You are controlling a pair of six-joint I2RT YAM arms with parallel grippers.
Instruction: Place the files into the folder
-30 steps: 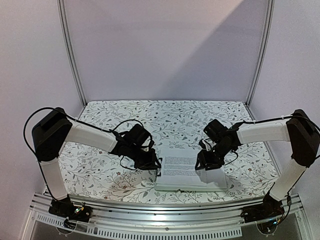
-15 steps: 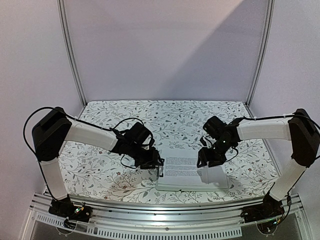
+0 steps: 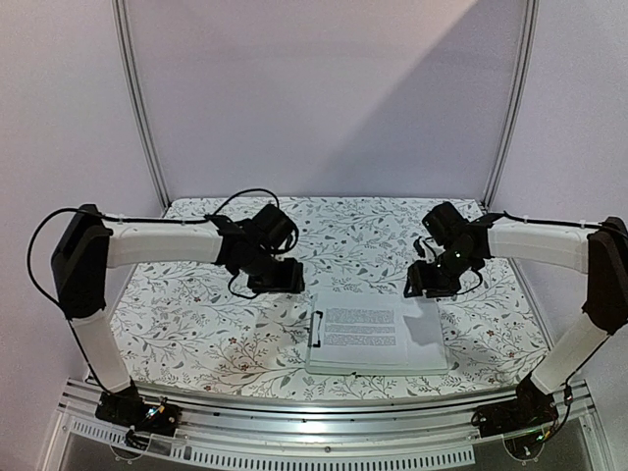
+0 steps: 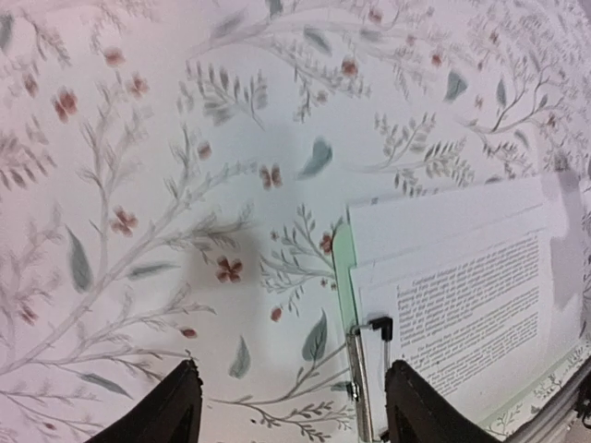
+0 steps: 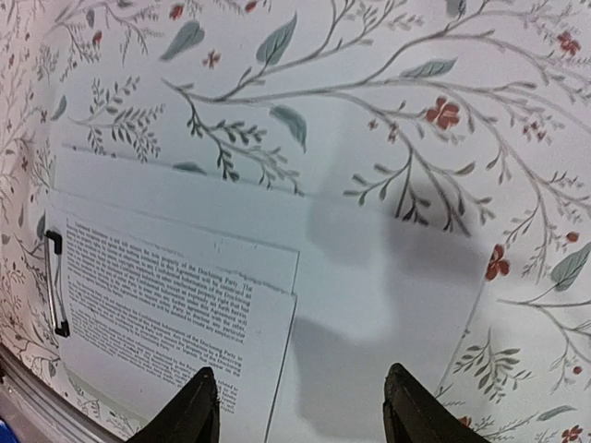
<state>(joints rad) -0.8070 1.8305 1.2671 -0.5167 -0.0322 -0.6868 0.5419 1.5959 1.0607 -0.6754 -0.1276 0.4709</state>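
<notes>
The files (image 3: 378,334) lie as a slightly fanned stack of white sheets, printed side up, on the pale green folder (image 3: 373,370) at the near middle of the table. A dark clip (image 3: 317,330) sits on the stack's left short edge. My left gripper (image 3: 280,278) hangs open above the cloth, behind and left of the clip. My right gripper (image 3: 429,282) hangs open behind the stack's right end. In the left wrist view a green strip of the folder (image 4: 343,268), the clip (image 4: 367,369) and the files (image 4: 462,277) show past the empty left gripper (image 4: 295,411). The right wrist view has the files (image 5: 175,277) under the empty right gripper (image 5: 305,406).
A floral-patterned cloth (image 3: 196,324) covers the table. Metal frame posts (image 3: 137,108) stand at the back corners, with plain walls behind. An aluminium rail (image 3: 324,432) runs along the near edge between the arm bases.
Both arms have lifted off the stack and drawn back toward the far side. The left gripper has opened. The sheets and the board stay in place.
</notes>
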